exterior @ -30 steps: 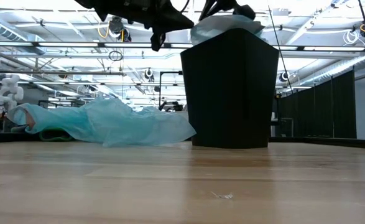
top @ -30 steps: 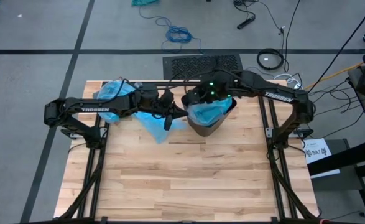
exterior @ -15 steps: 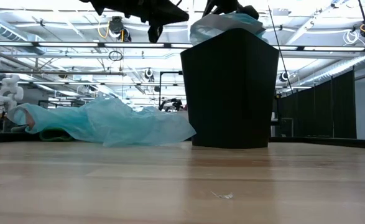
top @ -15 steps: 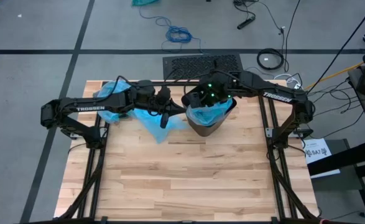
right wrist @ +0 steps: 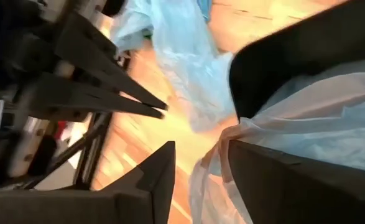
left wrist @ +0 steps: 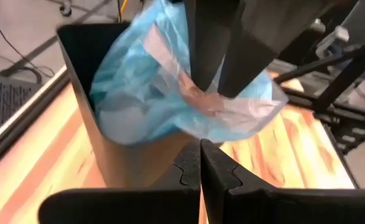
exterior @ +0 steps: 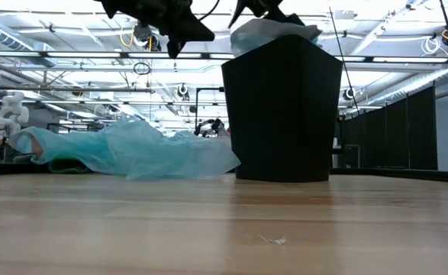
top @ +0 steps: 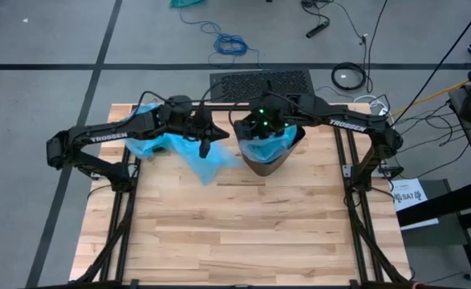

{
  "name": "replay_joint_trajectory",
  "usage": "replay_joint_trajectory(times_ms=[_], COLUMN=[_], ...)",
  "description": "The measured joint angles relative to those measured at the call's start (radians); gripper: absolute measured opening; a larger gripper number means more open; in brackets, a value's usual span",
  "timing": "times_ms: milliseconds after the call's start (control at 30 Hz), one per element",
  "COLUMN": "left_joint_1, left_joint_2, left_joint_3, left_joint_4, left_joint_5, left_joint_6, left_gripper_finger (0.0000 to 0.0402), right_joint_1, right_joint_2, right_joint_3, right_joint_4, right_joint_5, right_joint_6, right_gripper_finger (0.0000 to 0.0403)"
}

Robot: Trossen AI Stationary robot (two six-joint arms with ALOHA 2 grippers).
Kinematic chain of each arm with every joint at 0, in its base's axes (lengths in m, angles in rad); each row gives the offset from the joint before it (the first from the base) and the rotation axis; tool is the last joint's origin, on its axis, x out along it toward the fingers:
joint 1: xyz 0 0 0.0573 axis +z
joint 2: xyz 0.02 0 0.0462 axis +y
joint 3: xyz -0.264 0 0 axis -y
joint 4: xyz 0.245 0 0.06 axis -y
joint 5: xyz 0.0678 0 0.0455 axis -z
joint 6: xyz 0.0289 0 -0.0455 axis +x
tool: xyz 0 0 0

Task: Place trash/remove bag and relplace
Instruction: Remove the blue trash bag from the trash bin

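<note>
A black bin stands at the table's far middle, lined with a pale blue bag that bulges above its rim. My right gripper hangs open over the bin's left rim, and the bag's bunched edge runs up between its fingers. My left gripper hovers shut in the air left of the bin, holding nothing. A second blue bag lies crumpled on the wood under the left arm. The trash is hidden. My right gripper comes at the bag's gathered top edge from above, slanting down, one finger on each side of it. I cannot tell whether either finger touches the film. The bag sits in the bin, its top standing up slack.
A small white scrap lies on the wood near the front. Beyond the far edge are a floor grate and loose cables. The arms' frame posts stand along both table sides.
My left gripper has drawn away from the bin, toward the table's left and far edge, and risen a little, staying shut. My right gripper has shifted slightly left over the bin's rim.
</note>
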Motion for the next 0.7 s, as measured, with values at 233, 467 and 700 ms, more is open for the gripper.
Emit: replay_joint_trajectory(times_ms=[233, 467, 700], left_joint_1=[-0.001, 0.000, -0.001], left_joint_2=[0.001, 0.001, 0.001], left_joint_3=[-0.001, -0.001, -0.001], left_joint_4=[-0.056, -0.119, -0.134], left_joint_5=[0.022, 0.024, 0.025], left_joint_6=[0.065, 0.109, 0.144], left_gripper_finger=[0.0000, 0.0000, 0.0000], right_joint_1=[-0.006, 0.009, 0.019], right_joint_2=[0.076, 0.115, 0.057], right_joint_3=[0.000, 0.001, -0.003], right_joint_4=[-0.010, -0.021, 0.001], right_joint_5=[0.006, 0.008, 0.061], right_joint_6=[0.019, 0.008, 0.020], right_gripper_finger=[0.0121, 0.0011, 0.0001])
